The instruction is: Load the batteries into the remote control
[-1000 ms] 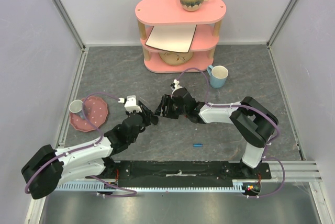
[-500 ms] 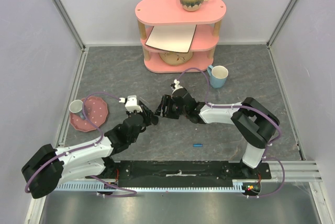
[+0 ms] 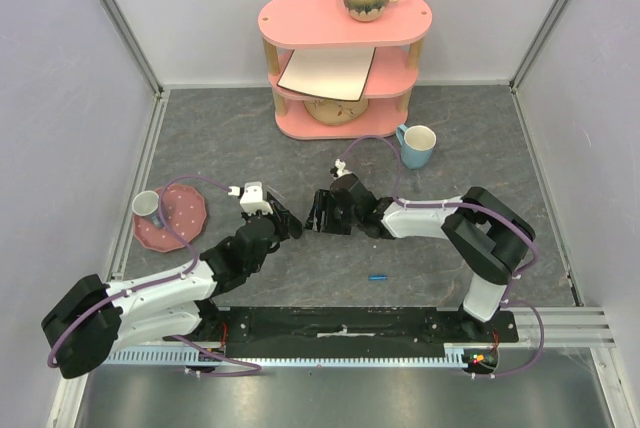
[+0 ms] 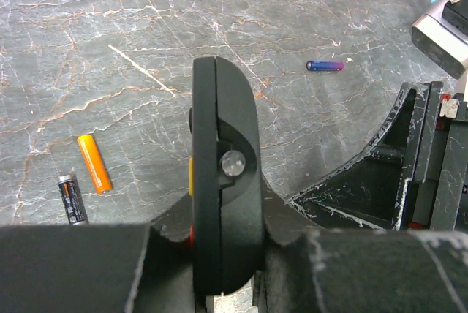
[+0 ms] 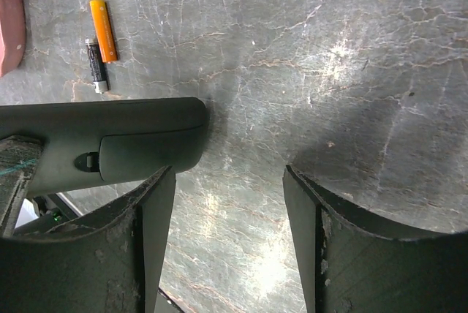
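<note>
From above, a clash is the main risk: the left fingers and right fingers face each other just apart over the worktop, the left arm stretched low, the right arm bent at the elbow and reaching left. Left wrist view: the left fingers clamp the remote control on edge, so a sideways nudge could twist it loose; a purple battery lies beyond. Right wrist view: the right fingers stand apart, empty, the remote's end beside one.

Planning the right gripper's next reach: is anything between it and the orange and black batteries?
Yes: the remote control, held in the left gripper, partly crosses the line from the right gripper to the orange battery and black battery.
</note>
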Motion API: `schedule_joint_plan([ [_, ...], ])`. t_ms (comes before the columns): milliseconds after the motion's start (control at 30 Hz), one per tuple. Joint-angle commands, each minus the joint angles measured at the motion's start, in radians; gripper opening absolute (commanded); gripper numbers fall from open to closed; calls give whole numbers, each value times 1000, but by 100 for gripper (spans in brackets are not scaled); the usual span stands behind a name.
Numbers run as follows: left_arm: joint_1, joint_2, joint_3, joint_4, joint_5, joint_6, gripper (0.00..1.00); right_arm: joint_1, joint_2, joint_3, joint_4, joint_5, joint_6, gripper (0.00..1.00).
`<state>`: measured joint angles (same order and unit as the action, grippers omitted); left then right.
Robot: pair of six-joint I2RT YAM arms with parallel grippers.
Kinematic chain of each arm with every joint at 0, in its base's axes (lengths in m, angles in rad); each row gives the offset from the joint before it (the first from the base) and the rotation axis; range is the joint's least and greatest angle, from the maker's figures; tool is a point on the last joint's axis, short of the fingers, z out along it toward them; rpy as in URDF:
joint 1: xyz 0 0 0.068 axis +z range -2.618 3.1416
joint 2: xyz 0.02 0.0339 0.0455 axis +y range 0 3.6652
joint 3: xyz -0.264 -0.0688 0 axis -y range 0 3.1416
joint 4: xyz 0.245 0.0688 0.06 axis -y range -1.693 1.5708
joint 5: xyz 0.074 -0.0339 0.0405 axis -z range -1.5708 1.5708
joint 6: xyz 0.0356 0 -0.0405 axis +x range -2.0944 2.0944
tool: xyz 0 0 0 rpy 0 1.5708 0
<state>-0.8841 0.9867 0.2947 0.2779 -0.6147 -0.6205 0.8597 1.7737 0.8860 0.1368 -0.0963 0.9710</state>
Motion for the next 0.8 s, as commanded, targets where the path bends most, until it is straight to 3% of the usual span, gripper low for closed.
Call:
schedule_joint_plan([
  [0,-9,20,-5,-103,-8,33,2,4,-19,-13,-48,21,-14,69],
  [267,-9,-2,-35,-74,27,15,2,2,-126,-143,242,-11,47,76],
  [500,-7,-8,-95,26,64,-38,2,-10,-65,-185,496,-143,115,77],
  [600,-9,3,-100,32,56,-51,2,-10,-31,-171,537,-175,130,79],
  [767,-9,9,-100,26,46,-48,2,-8,-16,-133,466,-163,98,79],
])
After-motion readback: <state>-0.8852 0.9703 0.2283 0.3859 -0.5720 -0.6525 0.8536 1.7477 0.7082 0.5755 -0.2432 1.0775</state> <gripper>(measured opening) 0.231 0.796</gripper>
